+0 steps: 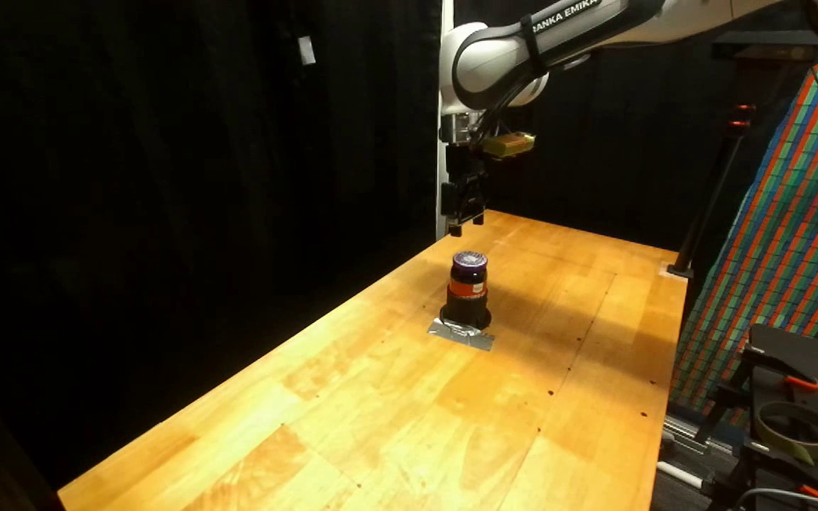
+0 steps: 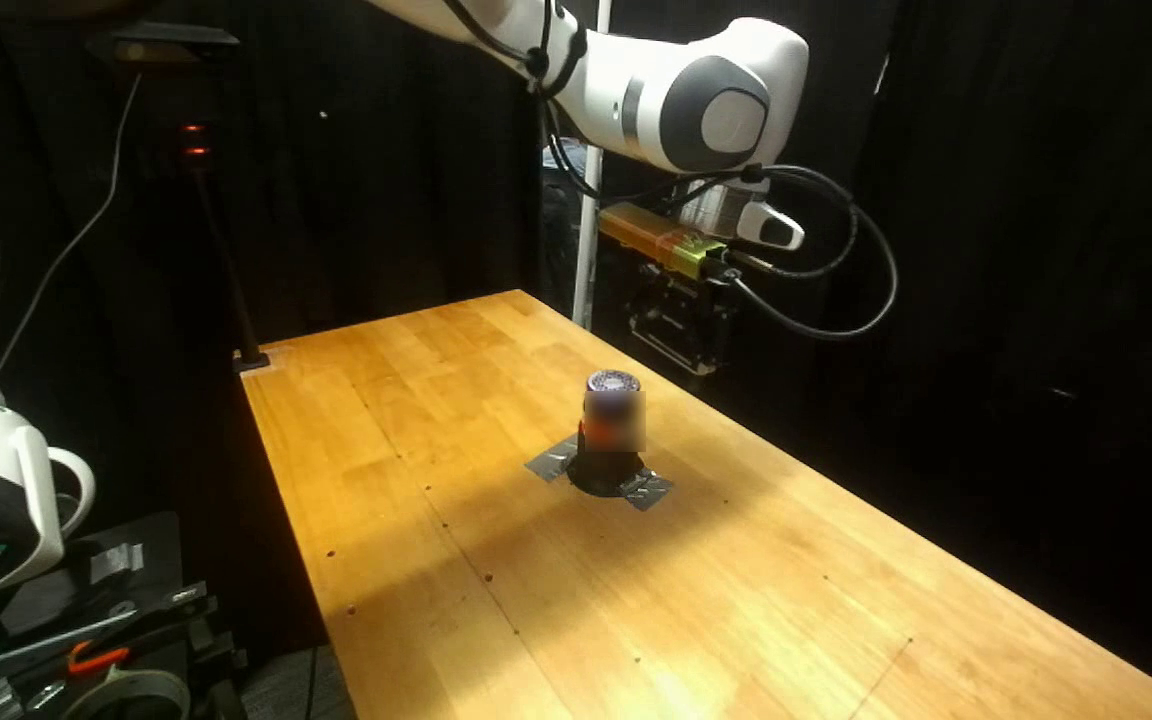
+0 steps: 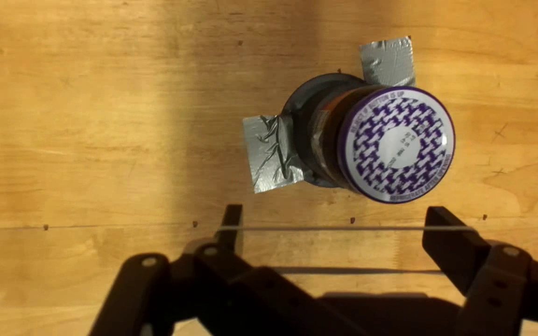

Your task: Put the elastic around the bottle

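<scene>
Gripper (image 3: 334, 211): in the wrist view, it is spreading its fingers (image 3: 456, 247) very wide and pinching nothing between them.
Elastic (image 3: 332, 228): it is going round the outside of both fingers, stretching thin and straight, and not touching the bottle (image 3: 383, 144).
Lid (image 3: 399, 149): it is sitting on the bottle, purple and white, and the fingers are not lining up evenly about the bottle.
Silver tape (image 3: 273, 154): two bits are lying beside the bottle, seeming to be sticking its black base (image 3: 304, 105) to the table (image 3: 87, 163).
Robot arm (image 1: 558, 42): in an exterior view, it is reaching in, and the gripper (image 1: 467, 225) is hanging higher than the bottle (image 1: 469, 284), not touching it.
Bottle (image 2: 611, 425): in an exterior view, it is standing upright, with a blurry patch hiding part of it; the gripper is hanging higher, off to one side of the bottle.
Elastic's step: I am guessing that the gripper is doing the lining-up part, getting the elastic over the bottle.
Elastic's next move: it is calling, I think, for sliding across until the bottle is standing between the fingers, then going down past the lid and letting the elastic slip off around the bottle.
</scene>
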`<state>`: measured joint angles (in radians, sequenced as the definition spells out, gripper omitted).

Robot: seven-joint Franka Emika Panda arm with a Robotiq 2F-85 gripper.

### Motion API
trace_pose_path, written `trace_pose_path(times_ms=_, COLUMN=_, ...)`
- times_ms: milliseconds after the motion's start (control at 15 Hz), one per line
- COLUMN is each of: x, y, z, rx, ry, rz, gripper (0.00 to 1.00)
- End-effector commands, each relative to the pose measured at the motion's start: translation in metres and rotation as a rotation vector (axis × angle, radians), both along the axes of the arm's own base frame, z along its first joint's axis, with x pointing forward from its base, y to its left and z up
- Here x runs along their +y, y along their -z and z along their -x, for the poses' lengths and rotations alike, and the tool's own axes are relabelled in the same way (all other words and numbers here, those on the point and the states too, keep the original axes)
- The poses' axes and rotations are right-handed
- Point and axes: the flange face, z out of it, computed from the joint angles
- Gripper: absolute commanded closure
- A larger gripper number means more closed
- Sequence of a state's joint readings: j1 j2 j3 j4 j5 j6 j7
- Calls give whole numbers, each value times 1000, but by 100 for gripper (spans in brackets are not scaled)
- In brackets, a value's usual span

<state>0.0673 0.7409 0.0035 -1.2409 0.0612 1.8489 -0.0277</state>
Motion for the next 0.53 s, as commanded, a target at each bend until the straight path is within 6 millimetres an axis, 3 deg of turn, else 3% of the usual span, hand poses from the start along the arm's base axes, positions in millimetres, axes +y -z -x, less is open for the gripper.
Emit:
trace_pose_path(times_ms=0, x=28, y=2, z=-16, rx=60, ry=13, rz=26, gripper=0)
trace_pose_path(times_ms=467, x=59, y=28, z=-28, rx=25, ry=8, rz=81, gripper=0)
